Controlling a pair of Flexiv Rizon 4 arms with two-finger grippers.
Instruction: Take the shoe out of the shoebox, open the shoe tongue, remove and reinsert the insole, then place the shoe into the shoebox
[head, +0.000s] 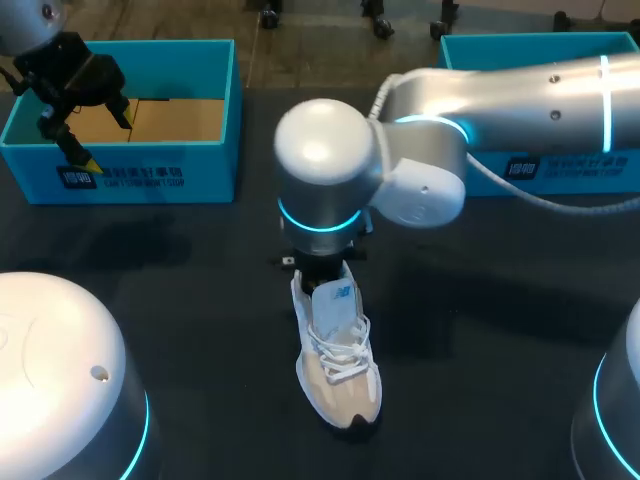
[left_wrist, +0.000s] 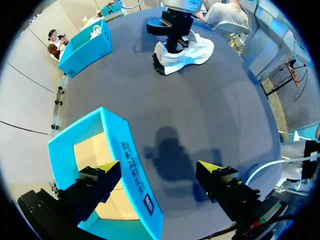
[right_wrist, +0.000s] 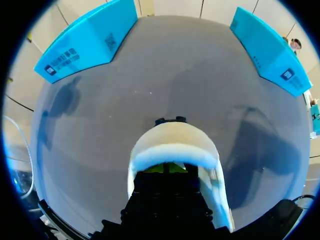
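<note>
Shoe (head: 338, 365): white, laced, upright on the dark desk (head: 200, 290) at centre, toe towards the near edge, outside both boxes.

Right arm reaches past the middle. Right claw (right_wrist: 165, 168) is down inside the shoe's heel opening, behind the collar; shut.

Left claw (left_wrist: 159, 170): released, spread wide and holding nothing, astride the near wall of the left blue shoebox (head: 150, 175) at far left.

Right blue box (head: 560, 165): far right, well apart from the shoe.

White-beige laced sneaker (head: 338, 362) upright mid-table, open blue shoebox (head: 205, 170) far left, well apart
</note>
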